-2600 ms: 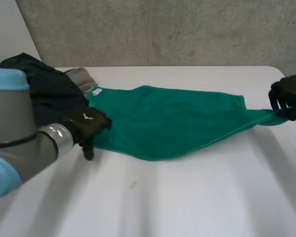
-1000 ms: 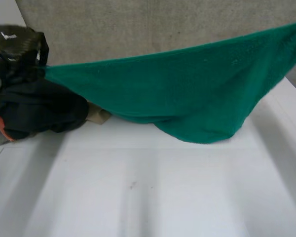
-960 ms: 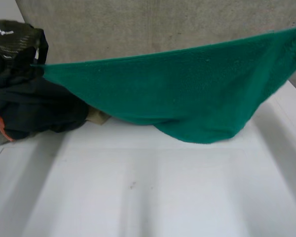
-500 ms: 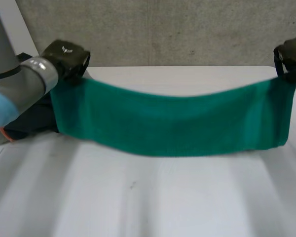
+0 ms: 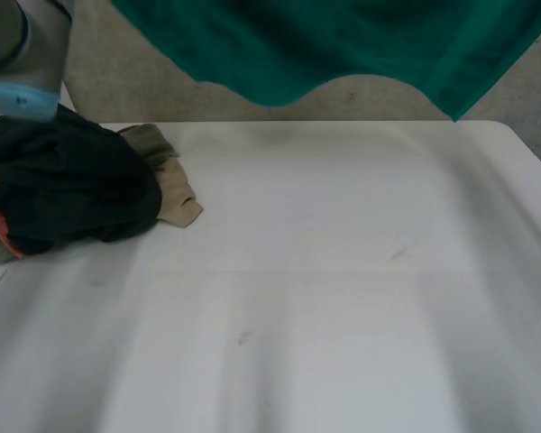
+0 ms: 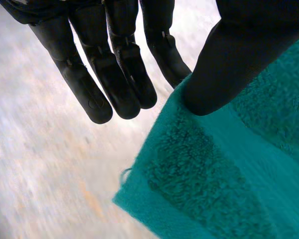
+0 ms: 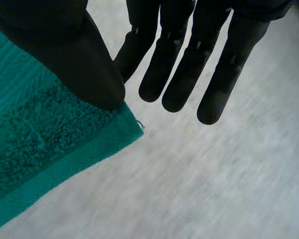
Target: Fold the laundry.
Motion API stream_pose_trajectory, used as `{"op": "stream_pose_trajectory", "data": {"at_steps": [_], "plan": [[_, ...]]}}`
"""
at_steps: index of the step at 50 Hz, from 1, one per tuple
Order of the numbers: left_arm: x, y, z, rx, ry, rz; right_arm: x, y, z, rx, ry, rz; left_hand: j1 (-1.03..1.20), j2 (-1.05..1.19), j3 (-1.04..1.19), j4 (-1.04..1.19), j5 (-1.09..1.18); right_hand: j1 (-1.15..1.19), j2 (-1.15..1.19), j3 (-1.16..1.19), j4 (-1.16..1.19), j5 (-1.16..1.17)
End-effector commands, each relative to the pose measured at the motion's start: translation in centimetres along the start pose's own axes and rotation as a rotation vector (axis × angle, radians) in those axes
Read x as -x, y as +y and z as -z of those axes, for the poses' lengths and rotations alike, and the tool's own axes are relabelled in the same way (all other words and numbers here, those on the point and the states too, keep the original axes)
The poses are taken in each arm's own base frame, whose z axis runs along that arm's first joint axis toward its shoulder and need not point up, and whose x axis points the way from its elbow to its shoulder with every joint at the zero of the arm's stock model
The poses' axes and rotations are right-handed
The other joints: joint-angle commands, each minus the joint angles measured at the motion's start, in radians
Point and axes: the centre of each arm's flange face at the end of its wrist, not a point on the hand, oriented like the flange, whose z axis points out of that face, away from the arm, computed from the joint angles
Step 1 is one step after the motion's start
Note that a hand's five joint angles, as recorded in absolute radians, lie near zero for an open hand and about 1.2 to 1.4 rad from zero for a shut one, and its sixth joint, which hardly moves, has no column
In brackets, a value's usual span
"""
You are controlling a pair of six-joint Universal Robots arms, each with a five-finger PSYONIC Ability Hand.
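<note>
High over the tabletop (image 5: 343,298), at twelve o'clock in the head view, the green towel (image 5: 343,45) hangs with only its scalloped lower edge dipping into sight, well clear of the surface. Half a second ago it sagged low between the two hands, its hem close to the white top. Now it has gone up sharply. In its wrist view, the left robot hand (image 6: 239,55) pinches one towel corner under its thumb, with the other fingers straight beside the cloth. The right robot hand (image 7: 65,55) holds the opposite corner the same way, thumb pressed on the weave. I judge this lift to be a shake-out or a swing before laying the towel flat, so no fold is made yet. At nine o'clock a heap of dark clothes (image 5: 68,189) sits touching a beige cloth (image 5: 167,185), below the left arm (image 5: 22,54) at eleven.
</note>
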Motion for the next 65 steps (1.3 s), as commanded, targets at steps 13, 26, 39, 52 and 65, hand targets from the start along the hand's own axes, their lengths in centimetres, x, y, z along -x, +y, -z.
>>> {"op": "stream_pose_trajectory", "data": {"at_steps": [13, 26, 39, 52, 65], "plan": [[-6.4, 16.2, 15.2, 0.538, 0.311, -0.022, 4.5, 13.7, 15.2, 0.636, -0.363, -0.042, 0.235, 0.2, 0.204, 0.197, 0.234, 0.254, 0.223, 0.218, 0.203, 0.211], [-7.0, 7.8, 24.6, 0.886, 0.609, -0.209, 0.2, 10.2, 21.6, 0.985, -0.59, 0.167, 0.235, 0.2, 0.204, 0.197, 0.234, 0.254, 0.223, 0.218, 0.203, 0.211], [-6.4, -0.3, 29.9, 1.118, 0.86, -0.246, -1.8, 5.3, 25.7, 1.104, -0.929, 0.291, 0.235, 0.2, 0.204, 0.197, 0.234, 0.254, 0.223, 0.218, 0.203, 0.211], [-8.2, 7.0, 21.0, 0.856, 0.637, -0.296, 1.7, 10.4, 20.5, 0.915, -0.664, 0.213, 0.235, 0.2, 0.204, 0.197, 0.234, 0.254, 0.223, 0.218, 0.203, 0.211], [-10.7, 13.8, 15.1, 0.753, 0.485, -0.36, 7.0, 16.0, 15.6, 0.683, -0.478, 0.222, 0.235, 0.2, 0.204, 0.197, 0.234, 0.254, 0.223, 0.218, 0.203, 0.211]]}}
